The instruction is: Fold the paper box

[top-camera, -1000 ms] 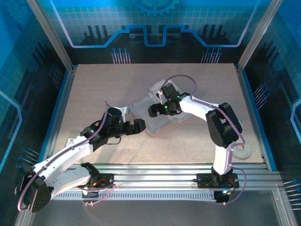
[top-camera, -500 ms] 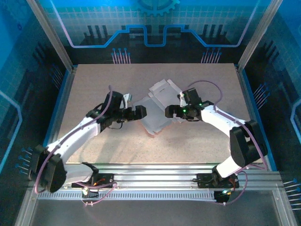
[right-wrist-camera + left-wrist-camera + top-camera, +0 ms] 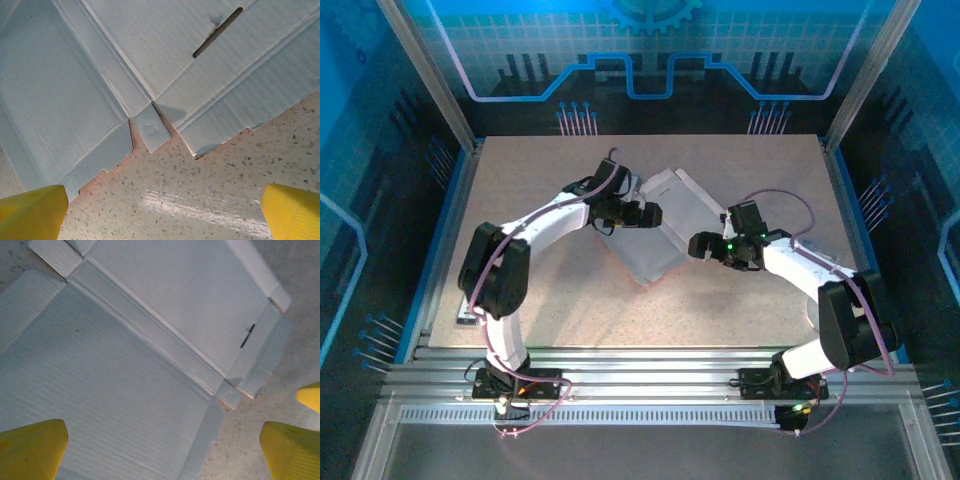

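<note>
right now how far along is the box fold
Done: nothing folded yet; the paper box lies unfolded on the table, whitish face up. In hand: nothing; left gripper and right gripper are open above its edges. Left: raising every panel and flap.

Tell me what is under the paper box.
The paper box lies whitish face up on the speckled table, which shows along its edges. Whatever sits beneath its panels is covered, and its underside cannot be seen.

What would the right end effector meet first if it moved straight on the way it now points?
Probably the near edge of the flat whitish cardboard box, though depth is unclear.
</note>
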